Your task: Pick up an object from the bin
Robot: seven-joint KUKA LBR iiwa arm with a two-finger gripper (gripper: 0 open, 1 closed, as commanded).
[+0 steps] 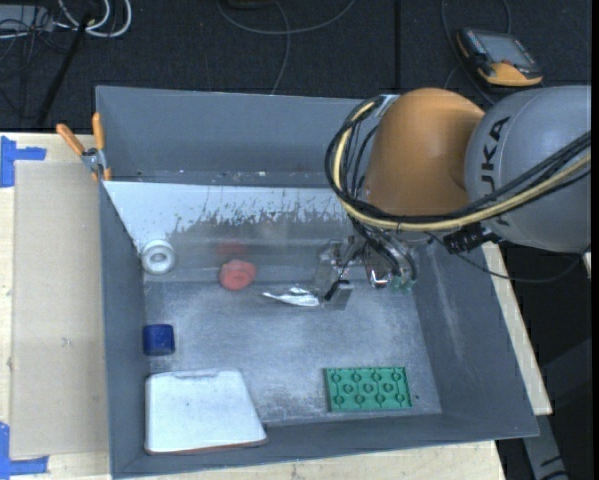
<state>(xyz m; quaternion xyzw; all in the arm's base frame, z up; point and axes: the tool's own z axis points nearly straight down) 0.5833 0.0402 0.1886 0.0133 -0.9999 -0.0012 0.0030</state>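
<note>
**Gripper low in the bin beside a crumpled silvery piece**

Camera view from above; the arm [539,168] enters from the right, its wrist under an orange cover [424,148] ringed by black and yellow cables [351,168]; the gripper [337,290] hangs low over the floor of the grey metal bin [459,318], right of centre and nearer the far wall than the near one. Whether the gripper is open or closed cannot be told, since its tip is dark and partly hidden by the wrist hardware; nothing can be seen held in it.

Nearest thing: a flat, crumpled silvery piece [291,297], lying on the floor just left of the gripper tip, its right end reaching the tip; contact cannot be confirmed. Left of it, apart: a small red rounded object [237,275]; further left, near the left wall, a white roll [158,257]. Below the roll: a small blue block [158,340]; in the near left corner, a flat white pad [201,410]. Near the front wall, below the gripper and well apart from it: a green studded plate [369,388].
</note>
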